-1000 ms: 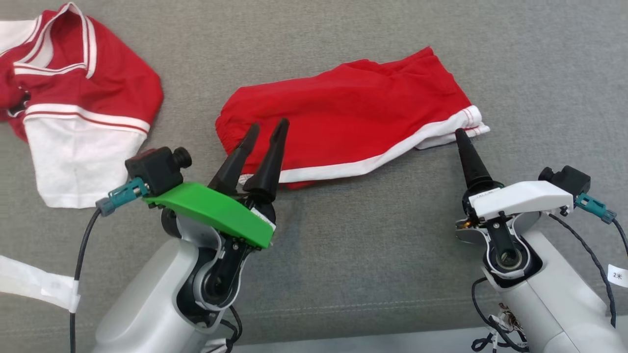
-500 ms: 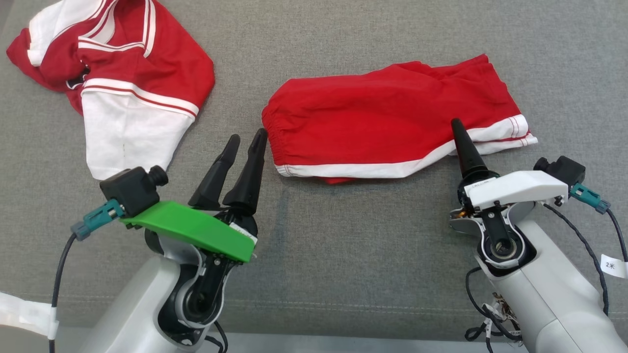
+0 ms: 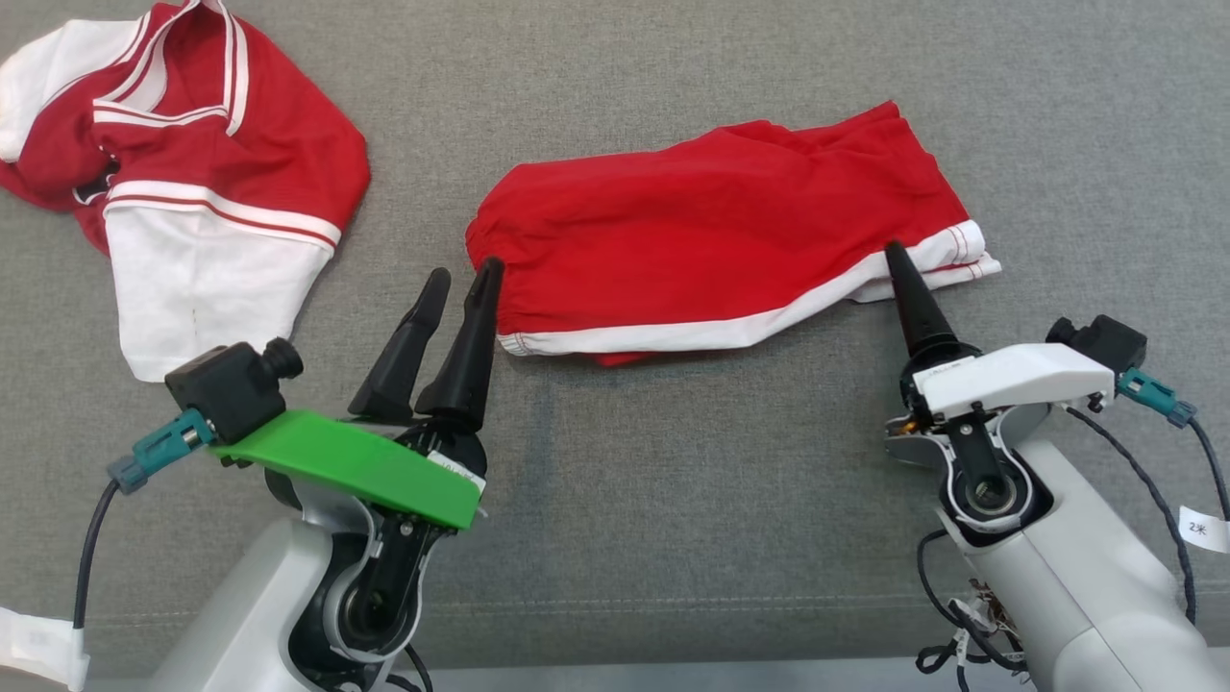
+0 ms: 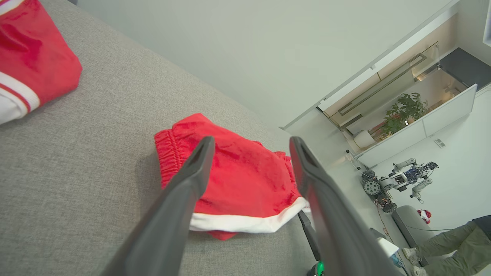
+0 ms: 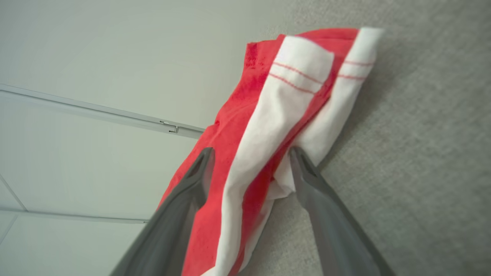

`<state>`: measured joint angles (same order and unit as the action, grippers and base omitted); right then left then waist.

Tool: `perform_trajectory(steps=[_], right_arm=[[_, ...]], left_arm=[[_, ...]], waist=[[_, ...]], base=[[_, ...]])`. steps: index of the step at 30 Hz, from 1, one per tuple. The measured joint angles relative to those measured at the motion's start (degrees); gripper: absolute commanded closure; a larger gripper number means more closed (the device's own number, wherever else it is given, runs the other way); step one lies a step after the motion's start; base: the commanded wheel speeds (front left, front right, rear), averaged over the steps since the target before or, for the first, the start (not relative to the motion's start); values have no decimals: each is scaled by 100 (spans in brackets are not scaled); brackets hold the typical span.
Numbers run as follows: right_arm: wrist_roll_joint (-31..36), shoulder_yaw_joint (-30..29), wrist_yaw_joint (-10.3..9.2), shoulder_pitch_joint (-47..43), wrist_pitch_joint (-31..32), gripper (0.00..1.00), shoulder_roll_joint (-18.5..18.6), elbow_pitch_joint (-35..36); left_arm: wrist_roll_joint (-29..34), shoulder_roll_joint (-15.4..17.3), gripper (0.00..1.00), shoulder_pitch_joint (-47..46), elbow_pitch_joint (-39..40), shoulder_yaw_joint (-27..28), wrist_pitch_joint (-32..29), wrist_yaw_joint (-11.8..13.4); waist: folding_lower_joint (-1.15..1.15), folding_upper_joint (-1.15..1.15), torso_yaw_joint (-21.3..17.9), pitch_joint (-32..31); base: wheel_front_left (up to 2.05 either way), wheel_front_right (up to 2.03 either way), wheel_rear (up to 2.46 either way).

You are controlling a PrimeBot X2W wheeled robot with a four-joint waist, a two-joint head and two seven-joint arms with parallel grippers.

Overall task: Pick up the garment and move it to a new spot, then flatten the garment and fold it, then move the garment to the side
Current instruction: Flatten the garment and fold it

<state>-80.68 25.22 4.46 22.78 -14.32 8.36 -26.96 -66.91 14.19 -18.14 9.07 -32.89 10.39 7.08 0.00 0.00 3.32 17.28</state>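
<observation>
The garment (image 3: 711, 240) is a pair of red shorts with white trim, lying folded flat on the grey fabric surface (image 3: 673, 461). My left gripper (image 3: 466, 269) stands open just off the elastic waist end, its right fingertip at the cloth's edge. In the left wrist view the left gripper (image 4: 251, 142) frames the shorts (image 4: 238, 180) from above. My right gripper (image 3: 894, 252) is at the white leg hem; one finger shows there. In the right wrist view the right gripper (image 5: 251, 153) is open, with the white-and-red hem (image 5: 291, 92) lying between its fingers.
A second red and white garment (image 3: 192, 192), a crumpled jersey, lies at the far left. A seam (image 3: 673, 601) runs near the surface's front edge. Beyond the surface, the left wrist view shows another robot (image 4: 402, 178) and a person's leg (image 4: 452, 241).
The whole head picture has shifted, so the camera moved. The left fingertips, which overlapped the waistband a second ago, now stand at its left edge. Both grippers stay open.
</observation>
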Motion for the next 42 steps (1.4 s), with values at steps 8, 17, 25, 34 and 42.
perform_trajectory(steps=[8,17,25,34,42], right_arm=[[-34,-234,-155,57,0,0,22,-111],[-49,-246,-312,44,-1,0,36,-193],[-45,-207,-405,-93,0,0,138,-121],[-44,-364,-543,-90,-1,0,216,9],[-1,-436,-565,-32,-11,0,339,4]], left_arm=[[0,51,0,58,105,13,-27,1],[-24,49,0,188,121,112,-25,1],[-46,42,0,298,268,175,-24,2],[-46,33,0,297,299,244,-34,5],[-46,-12,0,294,279,243,-83,7]], waist=[[0,0,-54,103],[0,0,-38,14],[0,0,-169,15],[0,0,-145,129],[0,0,66,180]], base=[[0,0,0],[0,0,0],[0,0,0],[0,0,0],[0,0,0]])
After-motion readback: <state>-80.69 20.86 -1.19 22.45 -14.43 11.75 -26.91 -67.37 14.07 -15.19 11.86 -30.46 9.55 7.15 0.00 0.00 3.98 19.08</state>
